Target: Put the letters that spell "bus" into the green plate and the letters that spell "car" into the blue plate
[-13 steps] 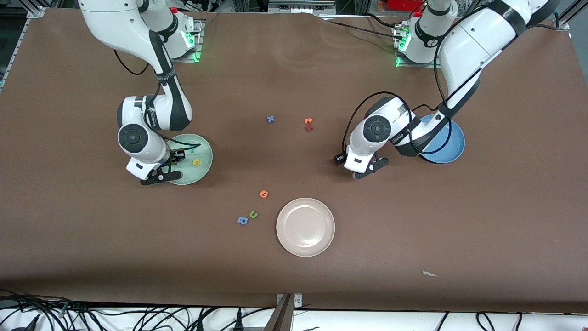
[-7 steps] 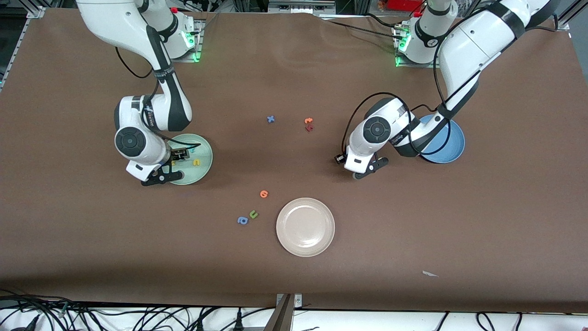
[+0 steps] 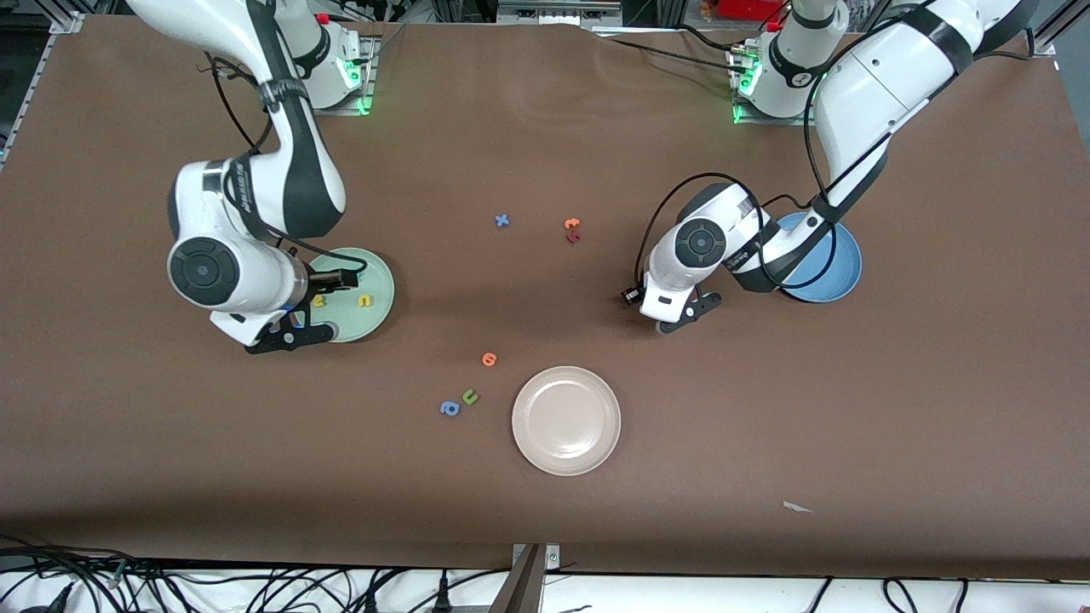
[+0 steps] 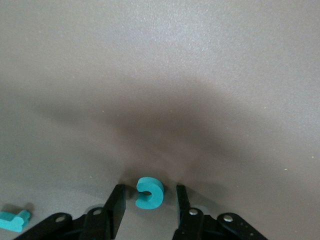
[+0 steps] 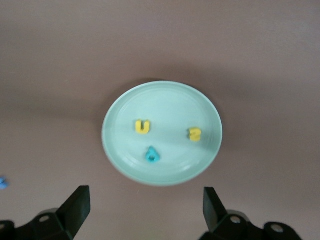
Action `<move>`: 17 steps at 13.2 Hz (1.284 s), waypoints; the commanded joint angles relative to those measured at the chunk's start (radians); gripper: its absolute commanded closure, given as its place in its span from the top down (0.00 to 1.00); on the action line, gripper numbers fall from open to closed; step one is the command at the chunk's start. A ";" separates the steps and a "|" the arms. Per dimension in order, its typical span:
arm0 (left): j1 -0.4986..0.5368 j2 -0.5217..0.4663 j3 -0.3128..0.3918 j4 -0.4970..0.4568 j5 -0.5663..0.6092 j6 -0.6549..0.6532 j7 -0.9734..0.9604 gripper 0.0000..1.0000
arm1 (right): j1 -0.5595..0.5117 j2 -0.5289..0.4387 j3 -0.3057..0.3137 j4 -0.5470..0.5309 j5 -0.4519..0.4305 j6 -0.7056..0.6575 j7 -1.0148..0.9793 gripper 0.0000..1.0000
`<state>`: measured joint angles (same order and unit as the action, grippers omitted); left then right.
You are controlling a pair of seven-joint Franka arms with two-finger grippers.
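Observation:
The green plate [image 3: 375, 285] [image 5: 162, 100] holds the letters of "bus": a yellow "u" [image 5: 142, 126] [image 3: 364, 300], a yellow "s" [image 5: 195, 134] [image 3: 319, 300] and a teal "b" [image 5: 152, 155]. My right gripper [image 5: 145, 200] hangs open and empty above the plate's edge. My left gripper [image 4: 148, 202] [image 3: 673, 319] is low on the table beside the blue plate [image 3: 839, 264]. It is open, with a teal "c" [image 4: 150, 192] between its fingers and a small gap on each side. A teal "r" [image 4: 14, 220] lies close by.
A cream-white plate [image 3: 566, 420] sits near the front camera. An orange letter [image 3: 489, 358], a green "u" [image 3: 469, 396] and a blue "a" [image 3: 449, 409] lie beside it. A blue "x" [image 3: 501, 220], an orange letter [image 3: 572, 224] and a dark red one [image 3: 573, 237] lie mid-table.
My right gripper opened, left the yellow "s" in the green plate and rose away from it. My left gripper's fingers drew closer around the teal "c".

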<state>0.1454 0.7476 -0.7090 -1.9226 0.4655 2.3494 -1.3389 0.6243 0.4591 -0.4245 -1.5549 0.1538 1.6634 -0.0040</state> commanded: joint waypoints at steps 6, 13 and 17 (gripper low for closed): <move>-0.009 0.019 0.010 0.017 -0.002 -0.004 -0.002 0.07 | -0.096 -0.173 0.030 0.104 -0.013 -0.131 0.022 1.00; 0.190 -0.059 -0.165 0.033 -0.019 -0.229 0.116 0.06 | -0.510 -0.491 0.407 -0.270 -0.169 0.109 0.130 1.00; 0.454 -0.059 -0.340 0.024 -0.018 -0.537 0.353 0.06 | -0.586 -0.539 0.411 -0.223 -0.192 0.071 0.116 1.00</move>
<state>0.5206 0.7031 -1.0128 -1.8750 0.4655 1.9045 -1.1038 0.0813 -0.0358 -0.0411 -1.7809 -0.0190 1.7866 0.1046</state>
